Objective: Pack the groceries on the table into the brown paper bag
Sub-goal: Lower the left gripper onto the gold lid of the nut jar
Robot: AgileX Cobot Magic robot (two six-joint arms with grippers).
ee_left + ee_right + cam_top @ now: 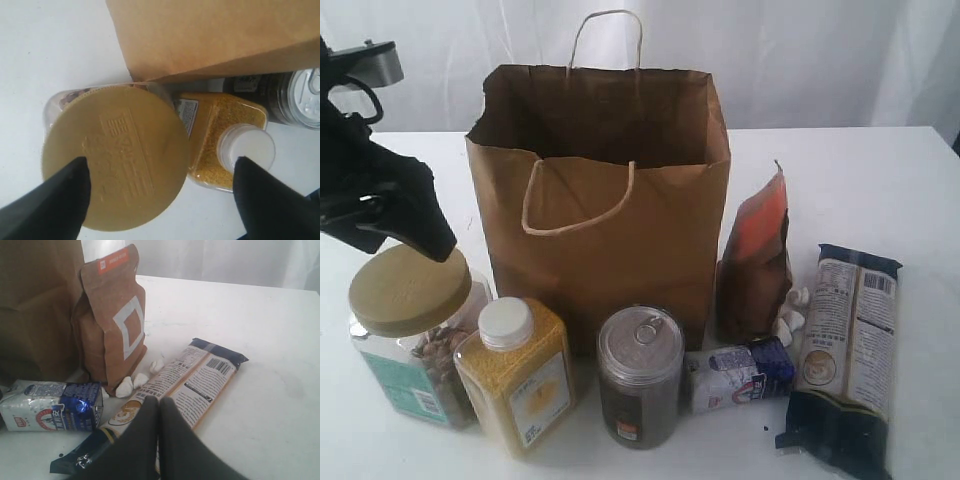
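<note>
Found the brown paper bag (610, 250) upright and open-mouthed at the centre of the white desk (890, 190).

Positions logged by clock face around the bag, exterior view:
- 8 o'clock: located the clear jar with olive-gold lid (408, 290), upright and lidded.
- 7 o'clock: located the yellow-grain bottle with white cap (520, 385), upright, just beside the jar at the jar's 3 o'clock.
- 6 o'clock: located the dark pull-tab can (640, 380), upright, close to the bag front.
- 5 o'clock: located the small white-blue packet (738, 372), lying on its side between can and pasta packet.
- 4 o'clock, near: located the brown-orange pouch (758, 265), upright against the bag's side.
- 4 o'clock, farther out: located the long dark-ended pasta packet (845, 360), lying flat.
- Noted small white pieces (792, 310) between pouch foot and pasta packet.

Recorded the left claw (161, 165) spread wide directly above the jar lid, one finger (55, 205) over the lid and the other toward the bottle cap. Held nothing; could not tell whether it touched the lid.

Recorded the right claw (159, 407) fully closed, fingers pressed together with nothing between, held nearly level and only pointing toward the pasta packet.
</note>
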